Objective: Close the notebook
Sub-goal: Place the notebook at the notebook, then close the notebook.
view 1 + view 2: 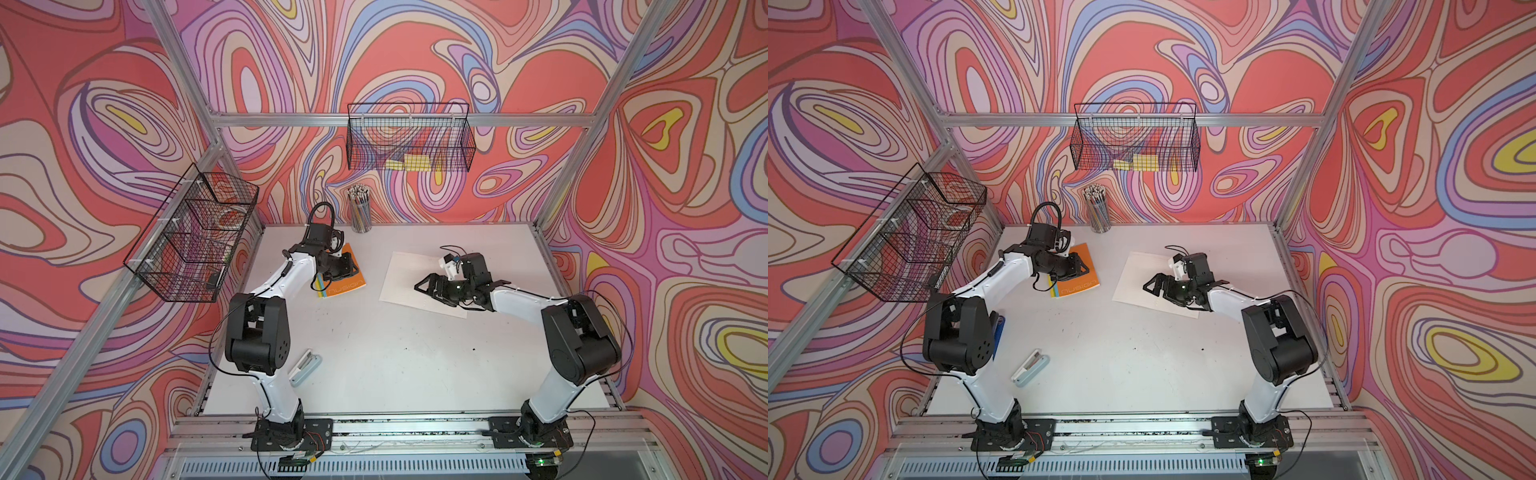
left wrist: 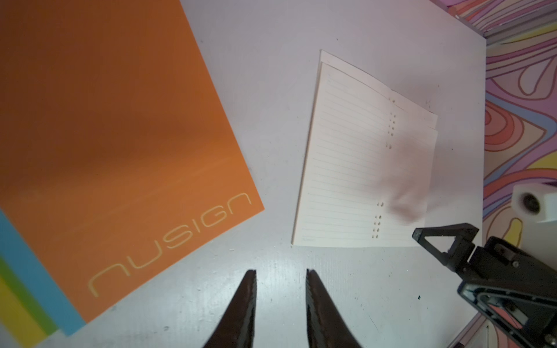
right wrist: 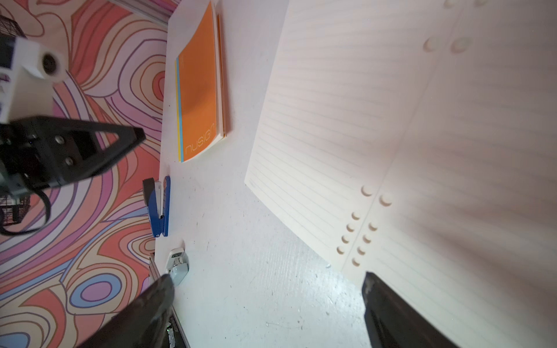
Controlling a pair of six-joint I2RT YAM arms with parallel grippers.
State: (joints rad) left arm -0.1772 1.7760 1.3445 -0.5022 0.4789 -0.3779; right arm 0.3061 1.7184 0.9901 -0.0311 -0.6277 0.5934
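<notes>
Notebook (image 1: 347, 287) is seen closed, orange cover up, flat on the table (image 1: 374, 353) left of centre in a top view, partly hidden by the left gripper (image 2: 281, 272). Its jaws are held parted over bare table, nothing grasped. The right gripper (image 3: 268, 279) is spread wide, empty, over lined sheets (image 1: 405, 274) right of centre.

— What do the arms look like?
— They're twins. The left arm (image 1: 286, 274) and right arm (image 1: 515, 299) have white shells on the links and blocky black joint housings. The big left housing (image 1: 257, 332) has a ring of small holes.
— Cables?
— Thin black ones run along each arm, and a thicker black loop (image 1: 322, 203) arches at the far left wrist.
— The ends?
— There's a white camera block (image 1: 449, 264) on the right wrist. The left gripper (image 2: 280, 271) has dark tapered tips, and its triangular finger frame (image 3: 134, 135) carries silver screws (image 3: 60, 140).
</notes>
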